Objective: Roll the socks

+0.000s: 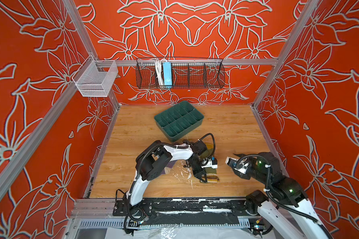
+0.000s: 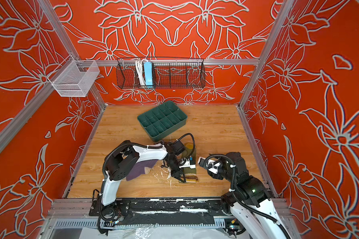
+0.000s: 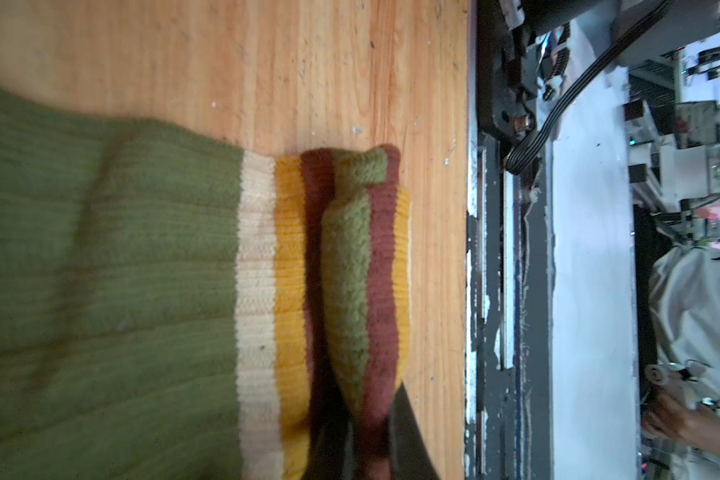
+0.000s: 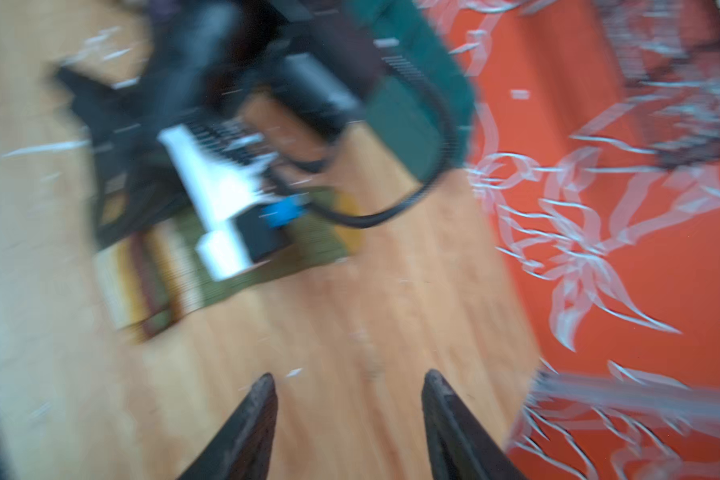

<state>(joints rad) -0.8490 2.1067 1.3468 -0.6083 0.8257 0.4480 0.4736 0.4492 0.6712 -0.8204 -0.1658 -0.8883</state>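
Wooden tabletop (image 1: 133, 144) between orange floral walls: your left gripper (image 3: 366, 399) is clamped on the folded striped cuff of the olive green sock (image 3: 142, 249), near the centre. Your right gripper (image 4: 350, 374) hangs empty, jaws apart, just right of it. Your purple sock (image 2: 139, 171) lies left, partly under the left arm.

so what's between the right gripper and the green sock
Just bare wooden table. In the blurred right wrist view nothing sits between the open right gripper and the green sock, and both top views agree.
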